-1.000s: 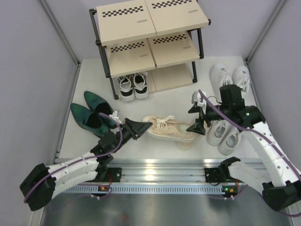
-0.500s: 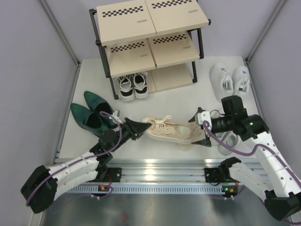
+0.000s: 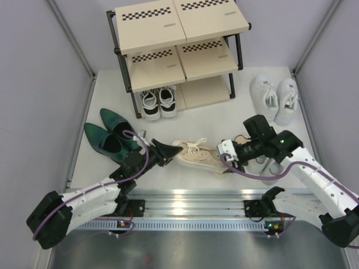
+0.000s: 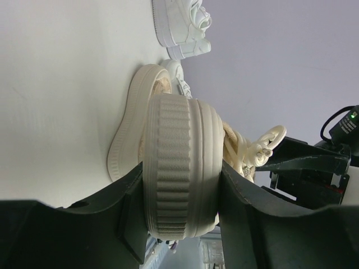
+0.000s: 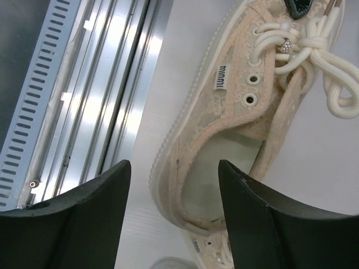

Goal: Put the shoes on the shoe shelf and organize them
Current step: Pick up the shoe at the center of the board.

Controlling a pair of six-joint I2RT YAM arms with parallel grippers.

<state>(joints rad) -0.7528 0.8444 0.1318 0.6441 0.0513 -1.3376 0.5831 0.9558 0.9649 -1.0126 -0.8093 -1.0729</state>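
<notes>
Leftmost on the white table (image 3: 95, 95), a pair of glossy dark green heeled shoes (image 3: 109, 134) lies side by side. Just right of them, the left gripper (image 3: 170, 149) is clamped on the ribbed rubber toe of a beige lace-up fabric sneaker (image 3: 196, 154), a finger (image 4: 132, 207) pressed to each side. The sneaker stretches rightward from that grip, its mate (image 4: 126, 134) just beside it. Behind, well apart, stands the three-tier shoe shelf of black tube and light beige boards (image 3: 151, 25), with a black-and-white sneaker pair (image 3: 159, 102) on its lowest tier. Above the beige sneaker's heel, the right gripper (image 3: 228, 156) hangs with jaws apart, a finger (image 5: 84, 207) either side of the heel opening. Farther right lie white sneakers (image 3: 275, 95).
</notes>
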